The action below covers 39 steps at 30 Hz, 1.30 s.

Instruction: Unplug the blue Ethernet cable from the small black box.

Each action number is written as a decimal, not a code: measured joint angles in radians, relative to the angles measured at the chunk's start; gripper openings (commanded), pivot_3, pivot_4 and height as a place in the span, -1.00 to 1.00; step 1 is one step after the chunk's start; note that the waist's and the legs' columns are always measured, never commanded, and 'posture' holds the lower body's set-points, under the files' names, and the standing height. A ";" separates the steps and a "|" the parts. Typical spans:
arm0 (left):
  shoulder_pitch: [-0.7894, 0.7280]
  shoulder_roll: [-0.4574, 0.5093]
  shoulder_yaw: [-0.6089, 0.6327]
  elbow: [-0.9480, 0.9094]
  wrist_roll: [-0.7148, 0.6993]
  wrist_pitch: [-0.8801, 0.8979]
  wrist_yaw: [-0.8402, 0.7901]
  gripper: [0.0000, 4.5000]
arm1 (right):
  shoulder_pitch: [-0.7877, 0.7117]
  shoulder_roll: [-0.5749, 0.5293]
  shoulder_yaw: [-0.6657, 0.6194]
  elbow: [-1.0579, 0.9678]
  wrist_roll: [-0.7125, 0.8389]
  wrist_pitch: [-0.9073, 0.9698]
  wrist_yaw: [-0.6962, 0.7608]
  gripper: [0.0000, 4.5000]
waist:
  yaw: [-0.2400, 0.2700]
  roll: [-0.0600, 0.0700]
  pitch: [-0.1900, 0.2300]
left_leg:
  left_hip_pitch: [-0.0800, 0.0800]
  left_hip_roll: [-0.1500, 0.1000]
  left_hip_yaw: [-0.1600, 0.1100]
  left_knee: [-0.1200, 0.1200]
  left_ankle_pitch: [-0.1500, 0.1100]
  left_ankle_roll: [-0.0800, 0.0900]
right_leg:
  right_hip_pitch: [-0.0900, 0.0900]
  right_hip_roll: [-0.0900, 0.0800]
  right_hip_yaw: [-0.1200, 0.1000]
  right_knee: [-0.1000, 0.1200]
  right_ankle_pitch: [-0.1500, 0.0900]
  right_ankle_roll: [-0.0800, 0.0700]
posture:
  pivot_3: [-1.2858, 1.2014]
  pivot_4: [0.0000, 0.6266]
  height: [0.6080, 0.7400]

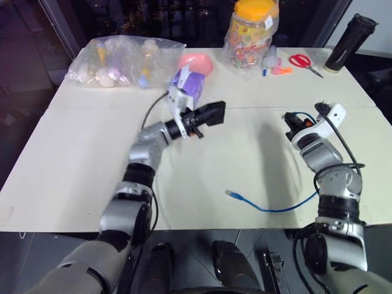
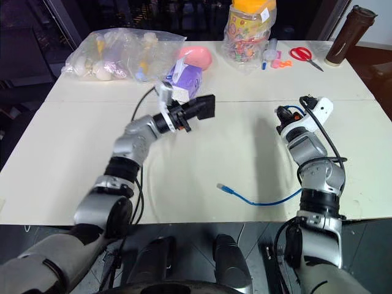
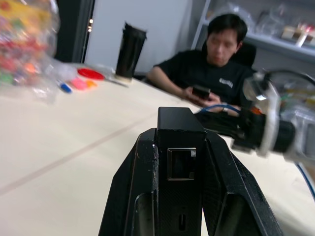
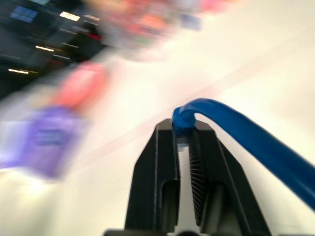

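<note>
The blue Ethernet cable (image 1: 278,208) is unplugged from the small black box (image 1: 210,114). One end is pinched between the closed fingers of the right gripper (image 4: 183,129), held above the right side of the white table (image 1: 73,153). From there the cord passes down behind the right arm and reappears on the tabletop near the front edge, where it lies in a shallow curve running roughly left to right. Its free end, with a clear plug (image 1: 231,194), rests on the table and points to the robot's left and slightly away from it.

The small black box is clamped between the two fingers of the left gripper (image 3: 179,147), raised above the middle of the table, well apart from the cable's free end. In the left wrist view its long axis runs along the fingers, and it juts out past the fingertips. A square port (image 3: 180,163) shows on the face turned to that camera, with nothing in it. In the head views the box points toward the robot's right, toward the right gripper, with open table between the two.

At the far side of the table stand a purple-and-white tissue box (image 2: 185,79), a pink object (image 1: 196,62), a clear bag of items (image 1: 119,60), a jar with an orange lid (image 1: 251,30), red scissors (image 1: 303,62) and a dark tumbler (image 1: 350,41). A person (image 3: 206,73) sits beyond the table.
</note>
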 measured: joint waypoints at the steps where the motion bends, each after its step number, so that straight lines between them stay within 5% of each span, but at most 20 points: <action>1: 0.007 -0.009 -0.010 0.005 0.012 -0.018 0.015 -0.77 | -0.013 -0.003 -0.003 0.026 -0.015 -0.004 0.003 -0.47 | -0.003 0.000 0.000 | 0.000 0.000 0.000 0.000 0.000 0.000 | 0.000 0.000 0.000 0.000 0.000 0.000 | 0.03 -0.52 0.98; 7: 0.008 -0.024 -0.047 0.078 0.085 -0.162 0.080 -0.77 | -0.037 -0.014 -0.007 0.086 -0.074 0.021 0.028 0.88 | -0.004 0.001 0.000 | 0.000 0.000 0.000 0.001 0.000 0.000 | 0.000 0.001 0.000 0.000 0.000 0.000 | 0.03 -0.52 0.98; 8: 0.007 -0.031 -0.048 0.102 0.088 -0.175 0.083 -0.77 | -0.028 -0.015 -0.001 0.069 -0.084 0.046 0.026 0.98 | -0.004 0.001 0.000 | 0.000 0.000 0.000 0.001 0.000 0.000 | 0.000 0.001 0.000 0.000 0.000 0.000 | 0.03 -0.52 0.98; 17: -0.023 -0.049 -0.050 0.272 0.127 -0.278 0.098 -0.77 | 0.193 0.007 0.148 -0.351 -0.169 0.150 0.059 0.98 | -0.004 0.001 -0.001 | -0.001 0.000 0.000 0.001 -0.001 0.002 | 0.000 0.001 0.000 0.000 0.000 0.001 | 0.03 -0.52 0.98; 19: -0.030 -0.051 -0.051 0.299 0.137 -0.298 0.097 -0.32 | 0.202 0.015 0.157 -0.402 -0.174 0.150 0.070 1.00 | -0.004 0.001 -0.001 | -0.001 0.000 0.000 0.002 -0.001 0.002 | 0.000 0.001 0.000 0.000 0.000 0.001 | 0.03 -0.52 0.98; 27: -0.038 -0.034 -0.053 0.345 0.157 -0.329 0.076 0.98 | 0.232 0.041 0.152 -0.465 -0.206 0.138 0.092 1.00 | -0.003 0.001 -0.001 | -0.001 0.000 0.000 0.001 -0.001 0.002 | 0.000 0.001 0.000 0.000 0.000 0.001 | 0.03 -0.52 0.98; 33: -0.020 0.028 -0.050 0.252 0.147 -0.223 0.021 0.98 | 0.264 0.030 0.150 -0.486 -0.232 0.133 0.134 1.00 | -0.004 0.001 -0.001 | -0.001 0.000 0.000 0.001 -0.001 0.002 | 0.000 0.001 0.000 0.000 0.000 0.001 | 0.03 -0.52 0.98; 39: 0.124 0.182 -0.049 -0.117 0.073 0.044 -0.058 0.98 | 0.351 -0.028 0.132 -0.583 -0.224 0.153 0.210 1.00 | -0.006 0.001 -0.001 | 0.001 0.000 -0.001 0.001 -0.001 0.002 | 0.000 0.001 0.000 0.002 0.000 0.001 | 0.03 -0.52 0.98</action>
